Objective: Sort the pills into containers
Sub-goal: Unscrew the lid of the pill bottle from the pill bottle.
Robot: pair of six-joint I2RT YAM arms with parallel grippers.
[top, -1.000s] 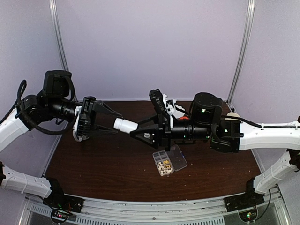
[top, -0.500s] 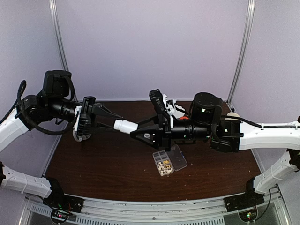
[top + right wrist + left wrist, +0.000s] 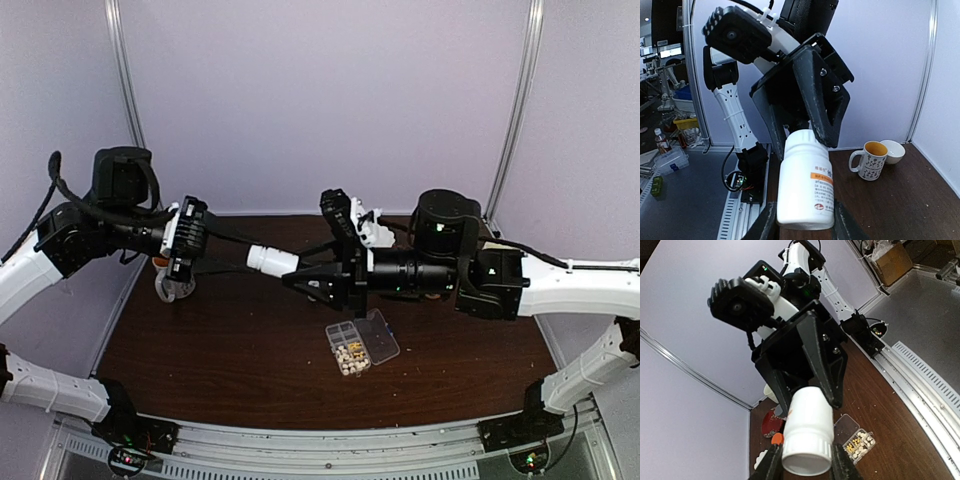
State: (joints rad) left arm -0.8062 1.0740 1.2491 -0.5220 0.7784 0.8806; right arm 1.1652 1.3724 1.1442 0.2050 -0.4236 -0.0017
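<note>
The pills point(image 3: 350, 356) sit in the clear box point(image 3: 340, 334) on the desk point(image 3: 220, 350), below the right claw point(image 3: 292, 276). Both it and the left claw point(image 3: 246, 262) pinch a white bottle point(image 3: 272, 261). They look tiny, light, rolly; tipping should beat pinching.

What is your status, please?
Left end effector shut on cap, right end effector on body of white pill bottle, midair. Organizer box open, pills inside. Nothing obstructing.
</note>
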